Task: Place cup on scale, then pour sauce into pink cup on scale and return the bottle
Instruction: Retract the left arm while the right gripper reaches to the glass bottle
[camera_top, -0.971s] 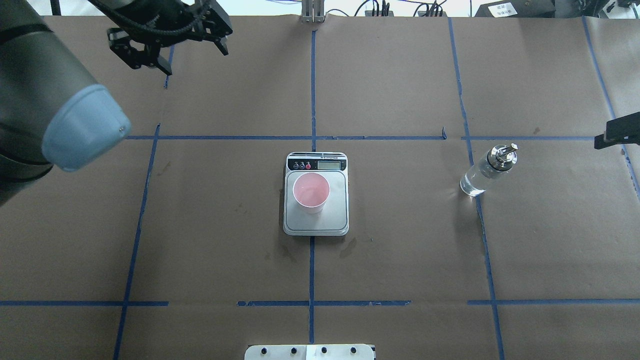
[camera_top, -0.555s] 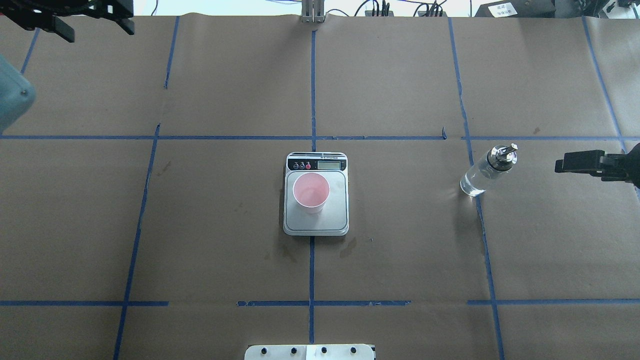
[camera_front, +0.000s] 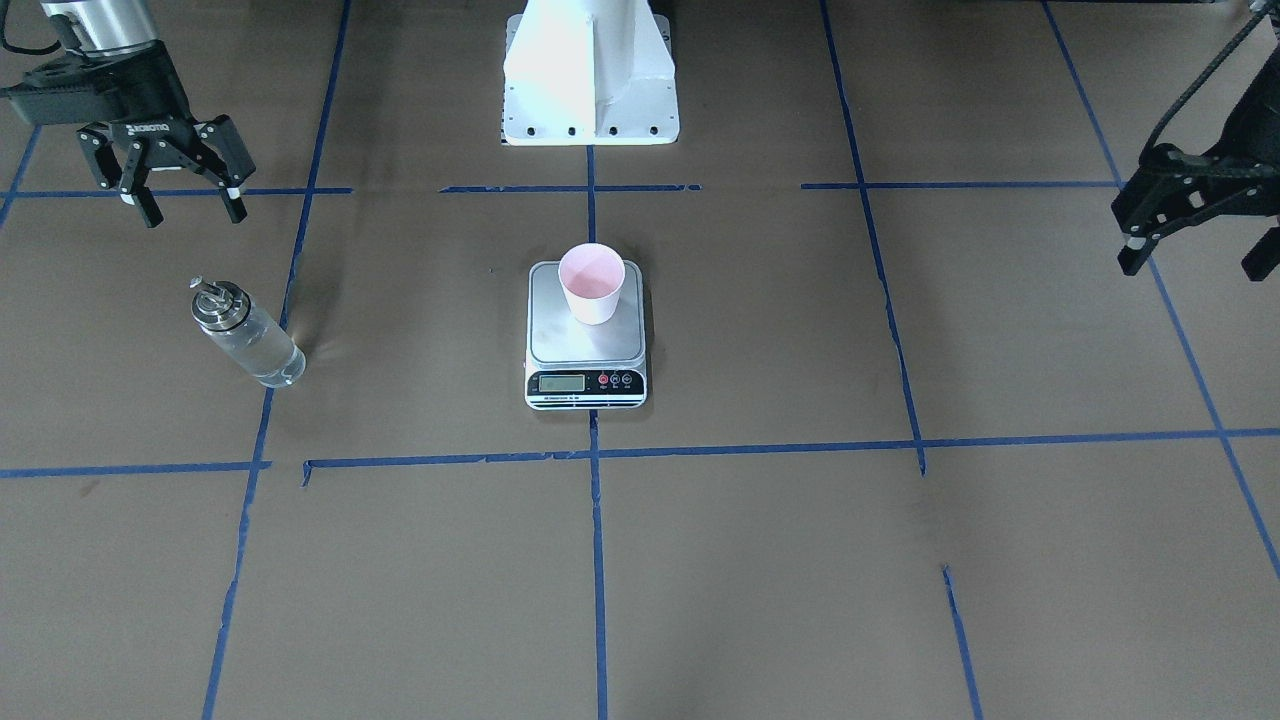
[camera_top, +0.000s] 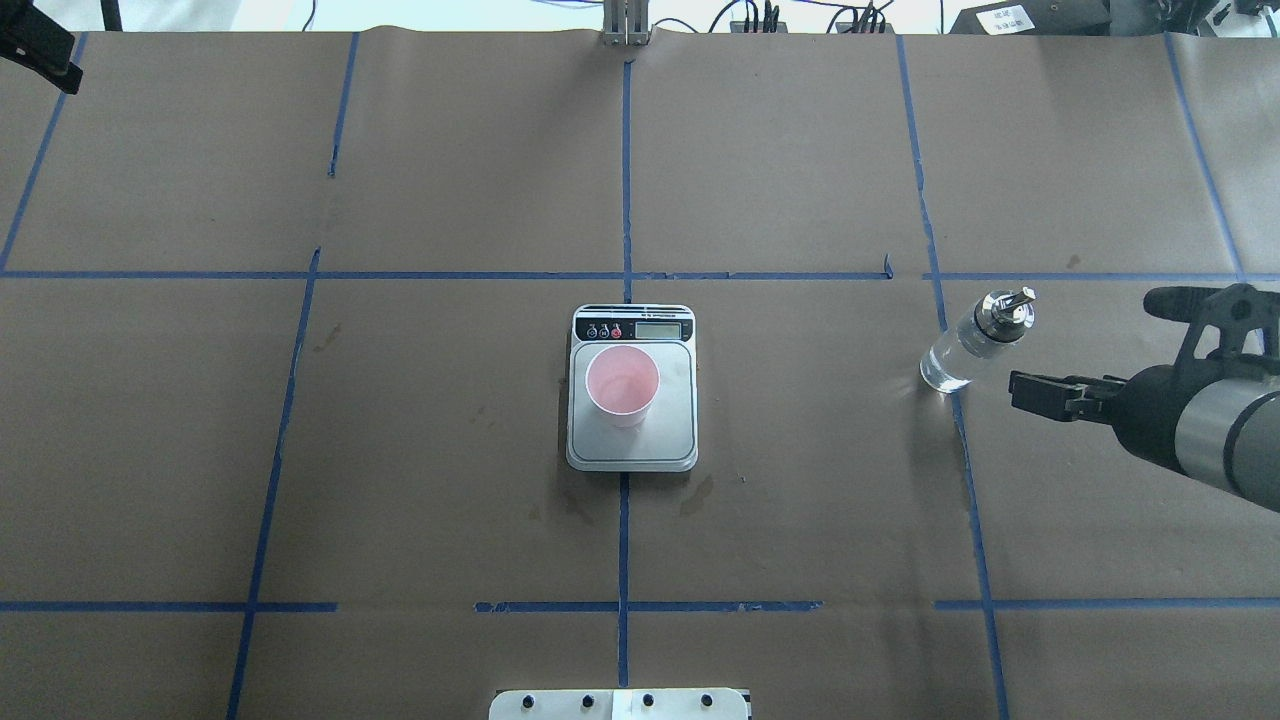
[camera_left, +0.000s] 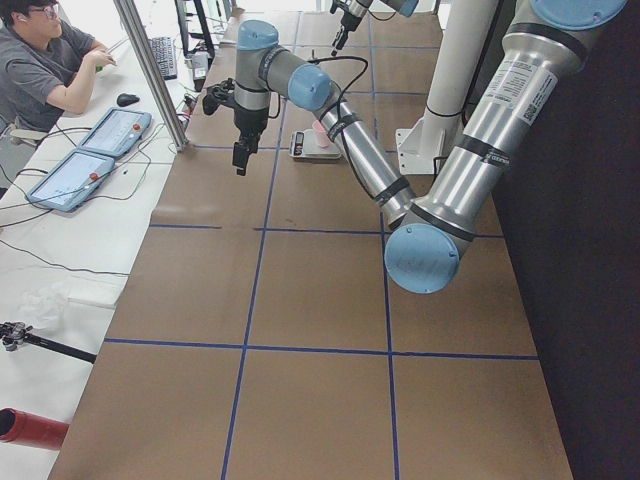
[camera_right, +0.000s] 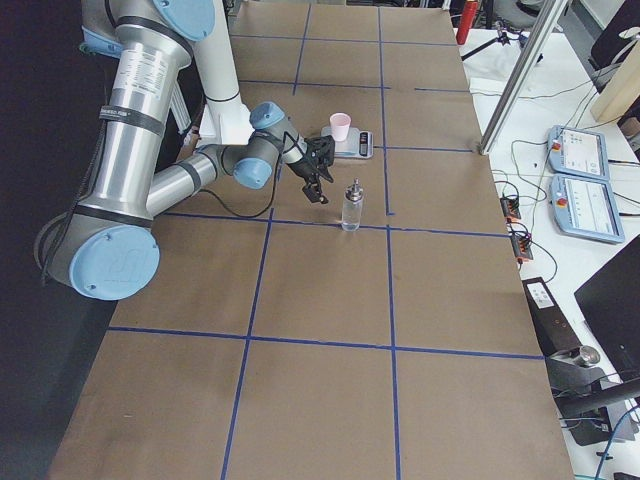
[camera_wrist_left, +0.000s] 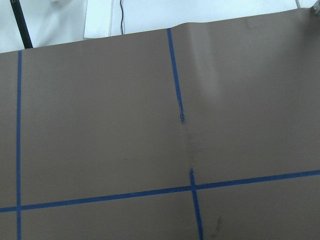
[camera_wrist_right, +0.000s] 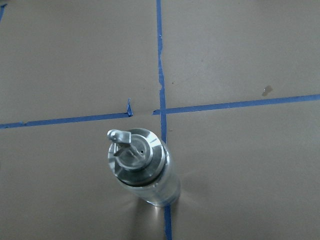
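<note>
Beside bottle (camera_wrist_right: 142, 167) on blue tape (camera_wrist_right: 160, 50), right end effector (camera_front: 193, 217) spread, cup (camera_front: 592, 285) on scale (camera_front: 585, 345), left end effector (camera_front: 1192, 268) spread

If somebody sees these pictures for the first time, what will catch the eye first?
First comes the small pink paper cup, standing upright on the flat steel kitchen scale in the middle of the brown paper-covered table. Next, the clear glass bottle with a silver metal cap stands alone on a blue tape line toward the robot's right. The black right gripper hovers open near it, not touching.
</note>
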